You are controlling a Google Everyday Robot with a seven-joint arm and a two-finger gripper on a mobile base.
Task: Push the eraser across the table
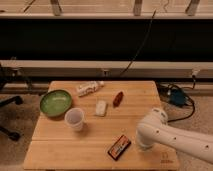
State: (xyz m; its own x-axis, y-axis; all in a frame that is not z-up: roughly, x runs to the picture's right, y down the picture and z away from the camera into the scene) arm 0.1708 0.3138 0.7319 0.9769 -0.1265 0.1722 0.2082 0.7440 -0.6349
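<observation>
The eraser (119, 147), a small flat black block with red-orange markings, lies near the front edge of the light wooden table (60, 150), lying at a slant. My white arm reaches in from the right. The gripper (140, 145) is at the arm's lower end, close to the right of the eraser, mostly hidden behind the arm's rounded wrist. I cannot tell whether it touches the eraser.
A green bowl (55, 102) sits at the left, a white cup (75, 119) in front of it. A small white oblong object (101, 107), a dark red oblong object (118, 98) and a white wrapped item (88, 88) lie further back. A chair (7, 117) stands left.
</observation>
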